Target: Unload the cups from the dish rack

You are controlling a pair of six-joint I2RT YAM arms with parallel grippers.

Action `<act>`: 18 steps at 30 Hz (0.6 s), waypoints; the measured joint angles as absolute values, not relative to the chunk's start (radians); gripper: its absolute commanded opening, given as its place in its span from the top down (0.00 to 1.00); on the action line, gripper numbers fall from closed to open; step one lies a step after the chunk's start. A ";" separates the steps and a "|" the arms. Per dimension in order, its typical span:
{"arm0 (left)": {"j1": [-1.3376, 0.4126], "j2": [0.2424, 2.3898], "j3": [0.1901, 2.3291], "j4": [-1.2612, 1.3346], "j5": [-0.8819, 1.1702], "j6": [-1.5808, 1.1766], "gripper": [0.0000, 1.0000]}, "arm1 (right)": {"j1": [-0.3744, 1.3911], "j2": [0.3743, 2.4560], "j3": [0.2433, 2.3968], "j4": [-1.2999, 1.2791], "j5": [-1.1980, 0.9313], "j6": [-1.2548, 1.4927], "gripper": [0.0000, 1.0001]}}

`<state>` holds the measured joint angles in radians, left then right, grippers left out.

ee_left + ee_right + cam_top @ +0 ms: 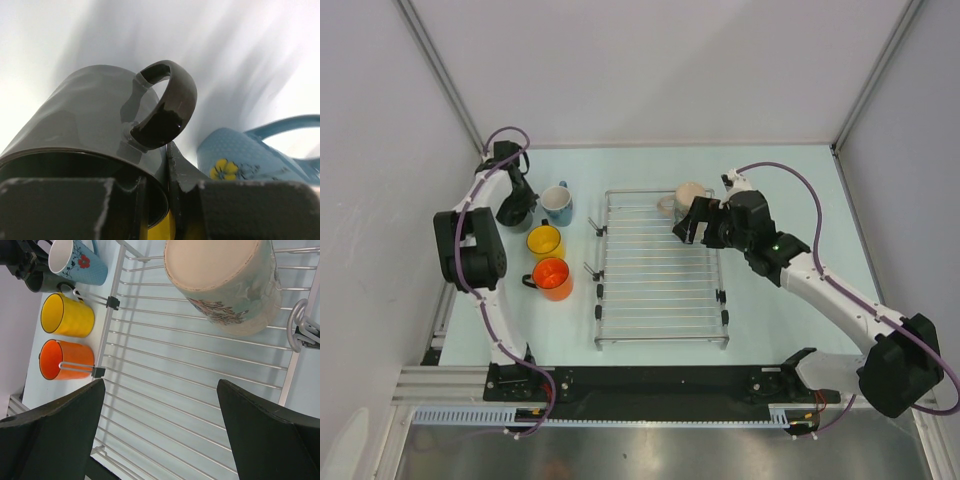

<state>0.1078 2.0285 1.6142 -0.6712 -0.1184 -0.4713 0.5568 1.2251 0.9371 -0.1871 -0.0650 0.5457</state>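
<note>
Tabletop [780, 190]: one rack [660, 300], five mugs [551, 279]; left end effector [167, 200] pinches grey mug [85, 115], right end effector [161, 390] spread.

Dish rack [660, 290]: flat silver wire grid on the table, thin parallel bars, black feet.

Beige mug [220, 280]: the one mug on the rack, at its far right corner, base up, printed band on its wall.

Blue mug [558, 204]: upright on the table left of the rack, white inside, floral print.

Yellow mug [544, 242] and orange mug [552, 279]: upright, nearer along the same side.

Dark grey mug [85, 115]: glossy, beside the blue mug, its rim clamped in the left pincer [157, 195].
</note>
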 measured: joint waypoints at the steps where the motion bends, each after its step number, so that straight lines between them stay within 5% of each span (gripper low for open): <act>1: 0.110 2.040 1.620 -0.674 -0.117 -0.471 1.00 | 0.557 1.225 0.937 -0.187 -0.065 0.546 0.00; 7: 0.122 2.067 1.652 -0.690 -0.101 -0.473 0.99 | 0.557 1.228 0.937 -0.187 -0.065 0.546 0.00; 18: 0.127 2.067 1.658 -0.694 -0.097 -0.490 0.58 | 0.557 1.241 0.937 -0.184 -0.065 0.549 0.00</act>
<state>0.1272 2.0674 1.6585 -0.6945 -0.0967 -0.4904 0.5568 1.2407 0.9371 -0.1841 -0.0650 0.5488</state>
